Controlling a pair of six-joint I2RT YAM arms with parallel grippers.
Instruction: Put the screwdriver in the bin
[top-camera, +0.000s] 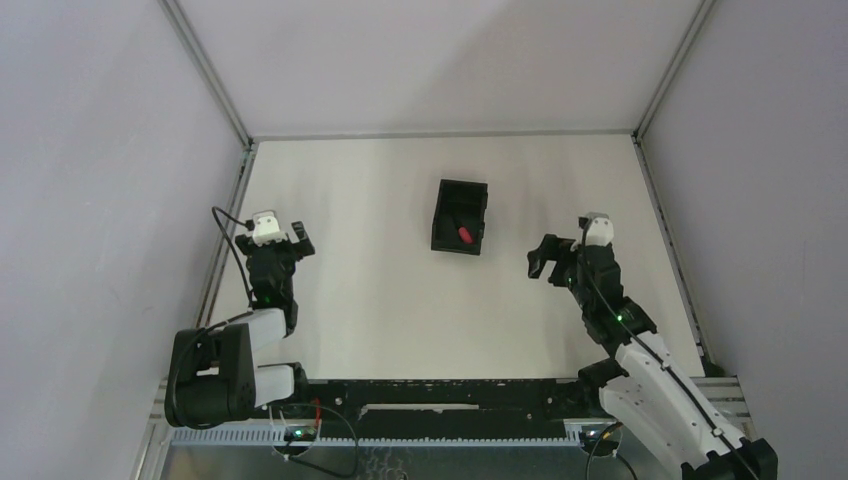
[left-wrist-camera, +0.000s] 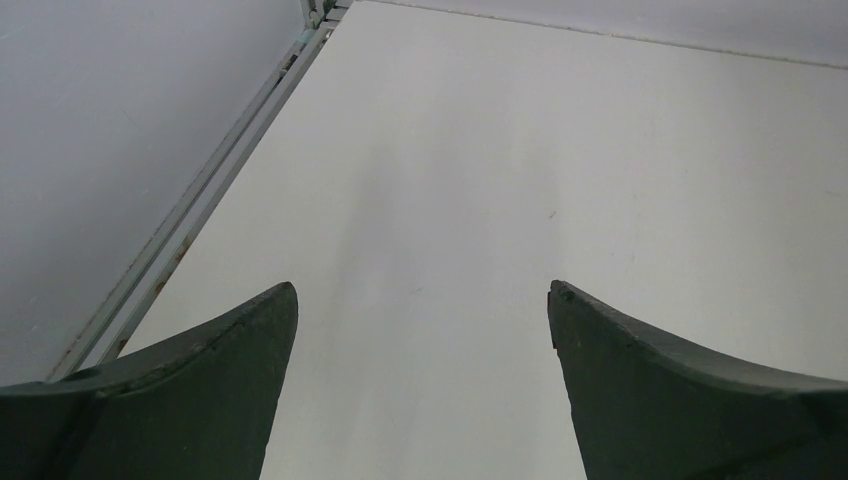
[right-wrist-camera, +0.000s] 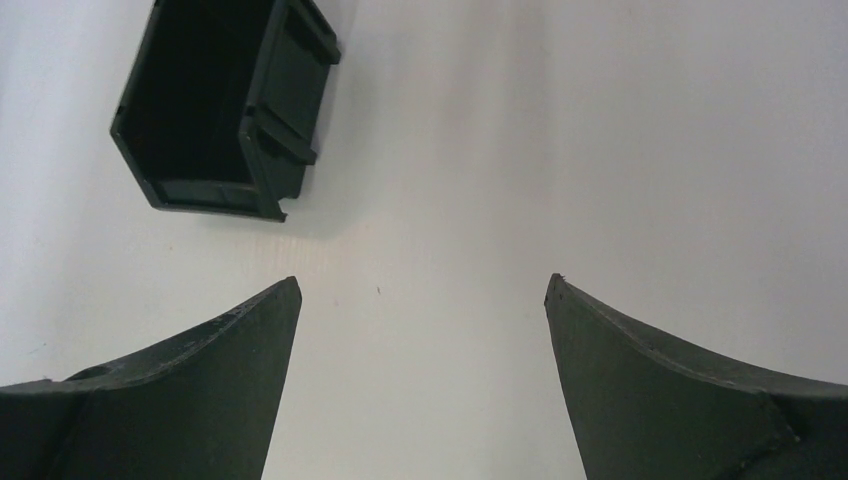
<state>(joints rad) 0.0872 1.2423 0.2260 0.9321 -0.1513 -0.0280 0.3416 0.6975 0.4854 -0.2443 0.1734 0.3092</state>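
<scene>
Red handle of screwdriver (top-camera: 464, 236) pokes out inside bin (top-camera: 441, 214), frame centre, so we reckon job's done. Right pincer (top-camera: 547, 262) spread wide and empty, nothing left to hold. Left pincer (top-camera: 298, 238) wide too, idle at left over desk (top-camera: 380, 290).

Fingers (right-wrist-camera: 190, 400) spread wide over table (right-wrist-camera: 480, 200); bin (right-wrist-camera: 290, 90) upper left.

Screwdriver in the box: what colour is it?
The screwdriver is red. It shows best in the top view, lying inside the black bin.
</scene>
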